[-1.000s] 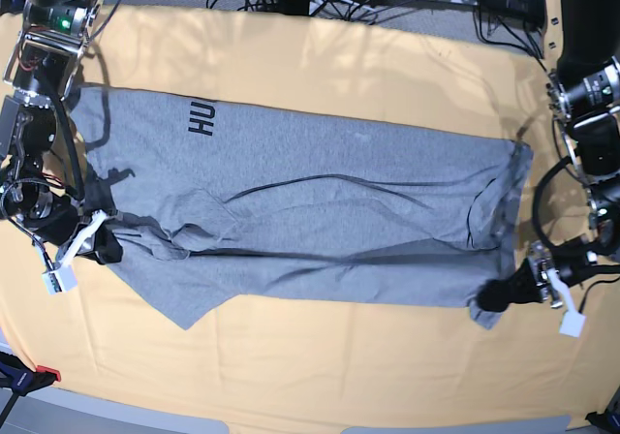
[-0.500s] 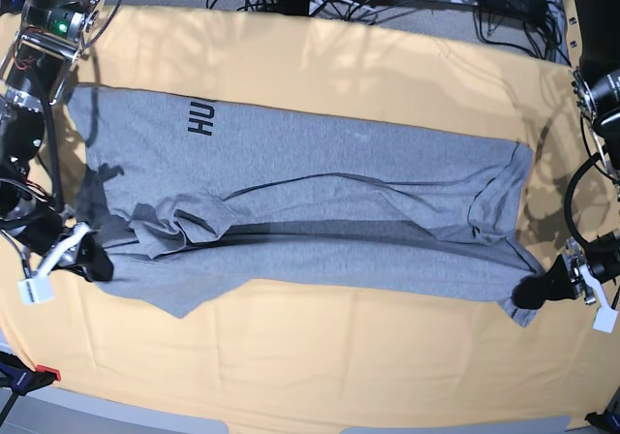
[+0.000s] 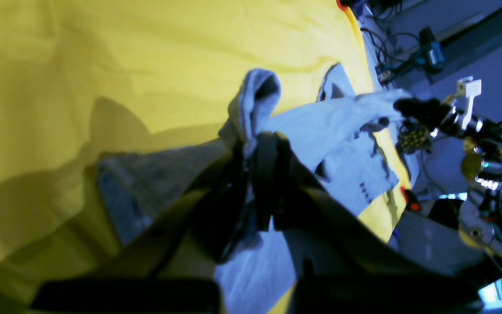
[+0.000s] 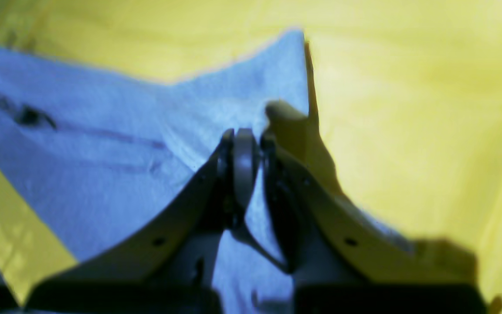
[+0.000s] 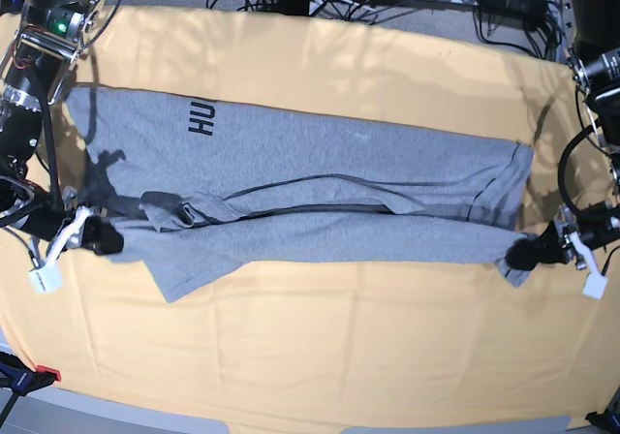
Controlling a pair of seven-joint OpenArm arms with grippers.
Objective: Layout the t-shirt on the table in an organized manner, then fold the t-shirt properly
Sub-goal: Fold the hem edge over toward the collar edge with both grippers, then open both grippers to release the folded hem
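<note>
We note the heather-grey cotton t-shirt (image 5: 329, 197) now stretched taut across the pale yellow-orange cloth table (image 5: 320, 356); a second ago its near layer sagged. Left gripper (image 5: 523, 253) and right gripper (image 5: 102, 237) stay clenched on opposite ends (folding under way).
</note>
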